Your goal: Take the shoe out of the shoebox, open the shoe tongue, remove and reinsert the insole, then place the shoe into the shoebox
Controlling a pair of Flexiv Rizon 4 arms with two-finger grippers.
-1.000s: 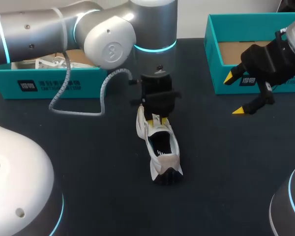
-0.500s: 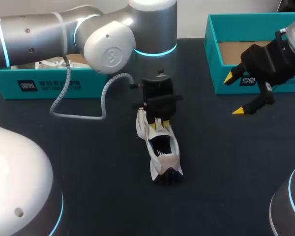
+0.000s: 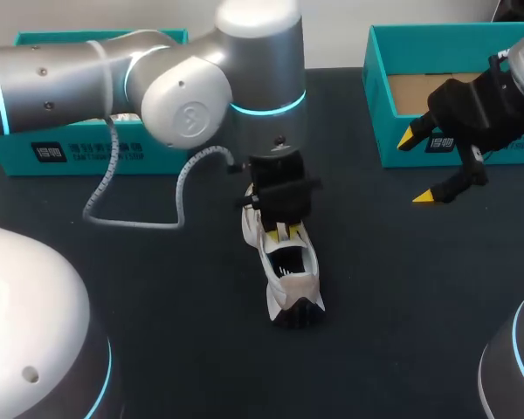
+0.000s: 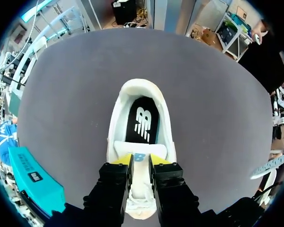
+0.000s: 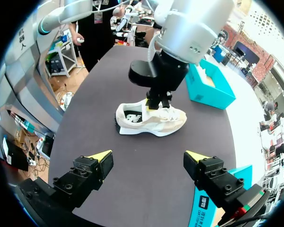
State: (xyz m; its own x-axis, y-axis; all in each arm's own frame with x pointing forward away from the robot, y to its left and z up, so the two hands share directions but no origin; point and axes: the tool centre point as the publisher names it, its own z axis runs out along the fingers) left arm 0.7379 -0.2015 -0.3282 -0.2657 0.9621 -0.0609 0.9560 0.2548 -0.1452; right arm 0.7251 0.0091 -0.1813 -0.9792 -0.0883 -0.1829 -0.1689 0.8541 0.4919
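Left hand (image 3: 278, 229) is down on the shoe (image 3: 290, 278), fingers almost together, clamped on the tongue (image 4: 140, 152) from both sides. In the left wrist view both yellow tips sit at the tongue's upper edge and white tongue material fills the narrow gap between them.

Shoe is out of the boxes. It stands upright on its sole on the counter (image 3: 157, 297), roughly between the two shoeboxes and touching neither. The toe end is under my left hand and points to the far side. The black heel faces my side.

Insole (image 4: 143, 120) is in the shoe: black with a white logo, lying flat on the bottom. It shows through the opening just ahead of my left fingertips. I can't tell whether its front part is seated; the tongue and my fingers cover it.

Right hand (image 3: 417, 168) is spread wide and holds nothing. It hangs above the counter just in front of the right shoebox (image 3: 386, 105), well apart from the shoe. In its wrist view the shoe lies side-on ahead of the tips, with my left hand on top of it.

The right shoebox is teal and a brown cardboard floor shows inside. The left shoebox (image 3: 79, 148) is also teal and mostly hidden behind my left arm. A grey cable (image 3: 140, 202) loops down from that arm to the counter in front of the left shoebox.
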